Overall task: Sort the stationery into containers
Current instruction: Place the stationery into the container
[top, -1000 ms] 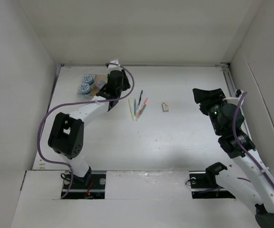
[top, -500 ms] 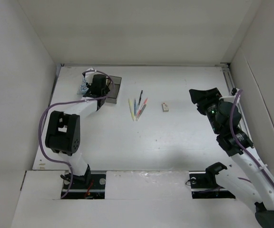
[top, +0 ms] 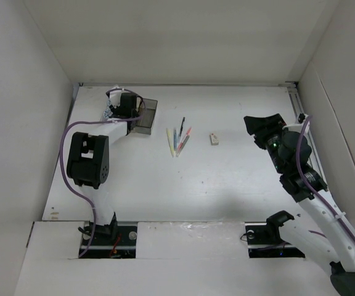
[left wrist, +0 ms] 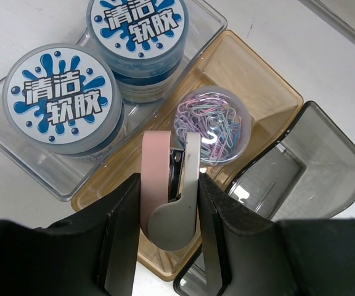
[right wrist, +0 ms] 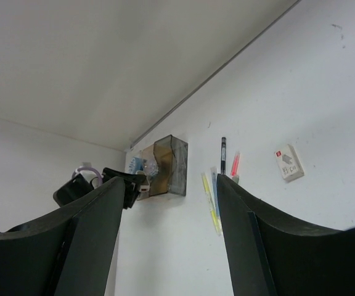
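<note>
My left gripper point(left wrist: 168, 206) is shut on a small pink-and-silver stapler-like item point(left wrist: 165, 179) and holds it just above the amber tray point(left wrist: 261, 92). That tray holds a clear ball of pastel paper clips point(left wrist: 211, 128). Two blue-and-white tubs of cleaning putty point(left wrist: 63, 98) fill the clear tray point(left wrist: 17, 154). The dark grey tray point(left wrist: 328, 163) looks bare inside. Several pens point(top: 177, 140) and a pale eraser point(top: 214, 139) lie mid-table. My right gripper point(top: 264, 126) hovers open at the right, well apart from them, with nothing between its fingers.
The three trays point(top: 142, 116) stand at the far left near the back wall. White walls close in the table on the left, back and right. In the right wrist view the eraser point(right wrist: 289, 163) lies right of the pens point(right wrist: 214, 203).
My left gripper has swung left and settled over the amber tray, still holding the pink item. The right arm has drifted slightly left.
</note>
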Robot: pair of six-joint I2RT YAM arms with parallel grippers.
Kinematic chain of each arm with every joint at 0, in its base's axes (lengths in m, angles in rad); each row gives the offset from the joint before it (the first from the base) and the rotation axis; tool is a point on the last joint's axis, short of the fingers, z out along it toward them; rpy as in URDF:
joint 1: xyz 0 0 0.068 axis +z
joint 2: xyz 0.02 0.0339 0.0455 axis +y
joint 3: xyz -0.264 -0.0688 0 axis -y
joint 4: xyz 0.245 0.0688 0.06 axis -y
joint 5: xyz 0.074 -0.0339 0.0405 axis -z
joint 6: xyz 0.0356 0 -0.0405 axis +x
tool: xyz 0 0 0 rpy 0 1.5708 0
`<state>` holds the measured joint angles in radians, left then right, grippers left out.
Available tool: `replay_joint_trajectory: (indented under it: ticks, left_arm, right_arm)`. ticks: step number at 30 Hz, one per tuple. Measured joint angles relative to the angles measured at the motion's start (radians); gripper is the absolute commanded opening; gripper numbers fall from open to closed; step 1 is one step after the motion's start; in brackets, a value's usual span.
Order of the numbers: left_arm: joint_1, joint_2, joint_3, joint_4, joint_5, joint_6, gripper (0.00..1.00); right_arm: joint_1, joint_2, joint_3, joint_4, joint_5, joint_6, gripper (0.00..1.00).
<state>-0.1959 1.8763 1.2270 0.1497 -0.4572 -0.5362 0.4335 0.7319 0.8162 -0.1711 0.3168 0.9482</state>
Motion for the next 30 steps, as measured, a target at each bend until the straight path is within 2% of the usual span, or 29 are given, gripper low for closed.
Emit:
replay_joint_trajectory:
  ticks: [30]
  left_arm:
    - [-0.049,-0.002,0.046,-0.003,0.031,0.025,0.15]
  right_arm:
    - [0.000,0.014,0.000,0.000,0.000,-0.003,0.67]
